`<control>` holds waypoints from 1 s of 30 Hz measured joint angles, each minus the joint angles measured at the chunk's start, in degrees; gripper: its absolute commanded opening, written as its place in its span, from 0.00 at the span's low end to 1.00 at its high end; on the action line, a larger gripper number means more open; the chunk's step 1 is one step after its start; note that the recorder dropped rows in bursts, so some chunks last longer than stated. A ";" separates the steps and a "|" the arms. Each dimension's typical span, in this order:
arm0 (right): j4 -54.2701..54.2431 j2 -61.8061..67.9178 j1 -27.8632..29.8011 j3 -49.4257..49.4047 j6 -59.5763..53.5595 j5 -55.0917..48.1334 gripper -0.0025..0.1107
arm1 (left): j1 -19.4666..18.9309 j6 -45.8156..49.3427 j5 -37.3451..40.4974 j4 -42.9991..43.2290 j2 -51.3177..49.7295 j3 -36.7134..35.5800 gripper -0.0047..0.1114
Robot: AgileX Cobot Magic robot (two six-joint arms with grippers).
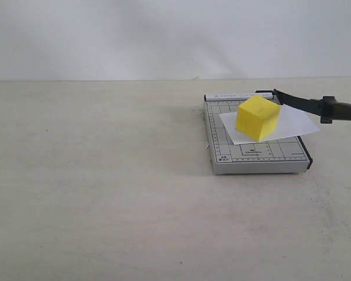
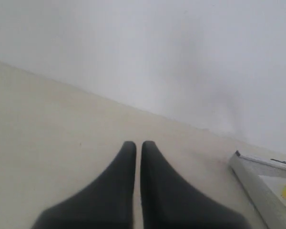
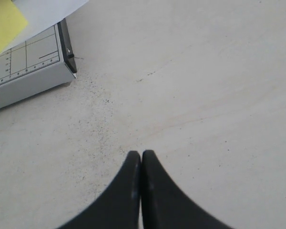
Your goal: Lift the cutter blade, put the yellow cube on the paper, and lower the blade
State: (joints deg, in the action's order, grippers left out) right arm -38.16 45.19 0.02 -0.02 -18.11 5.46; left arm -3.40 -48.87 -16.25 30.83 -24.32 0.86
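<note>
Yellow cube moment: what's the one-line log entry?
yellow cube: on paper | cutter blade: raised | left hand: shut | right hand: shut

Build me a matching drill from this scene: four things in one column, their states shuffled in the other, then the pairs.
1. yellow cube
2. paper
3. cutter blade
4. right gripper

A. handle end raised off the grey board
B. lying flat on the board
C. shut, holding nothing
D. sitting on the paper

Pairs: 1-D, 2-B, 3-A, 4-C

The cube (image 1: 257, 118) is bright yellow, the paper (image 1: 297, 123) plain white. The board (image 1: 251, 153) is grey with dark grid lines; the cutter blade (image 1: 304, 105) seems black.
</note>
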 measured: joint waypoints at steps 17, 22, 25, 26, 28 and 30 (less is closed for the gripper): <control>3.99 0.00 0.00 4.93 -3.20 -0.77 0.02 | 0.71 7.77 7.36 2.33 24.09 0.00 0.08; 9.78 0.00 0.00 16.92 -5.27 -3.77 0.02 | 0.71 7.77 17.85 0.57 24.09 0.00 0.08; 10.90 0.09 0.00 25.08 -8.56 -5.46 0.02 | 0.71 7.47 25.65 -0.49 24.09 -0.54 0.08; 11.11 0.09 0.00 27.81 -10.55 -5.46 0.02 | 0.71 7.23 27.92 -0.49 24.09 -0.63 0.08; 11.71 0.59 0.00 32.53 -15.26 -6.10 0.02 | 0.71 6.20 30.68 0.17 24.09 -0.68 0.08; 11.96 2.19 -0.02 36.40 -18.72 -7.37 0.02 | 0.71 5.90 31.32 0.74 24.09 -0.68 0.08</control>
State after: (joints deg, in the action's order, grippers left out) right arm -26.19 47.38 0.00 36.38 -36.83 -1.91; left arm -2.69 -42.97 15.07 31.57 -0.23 0.18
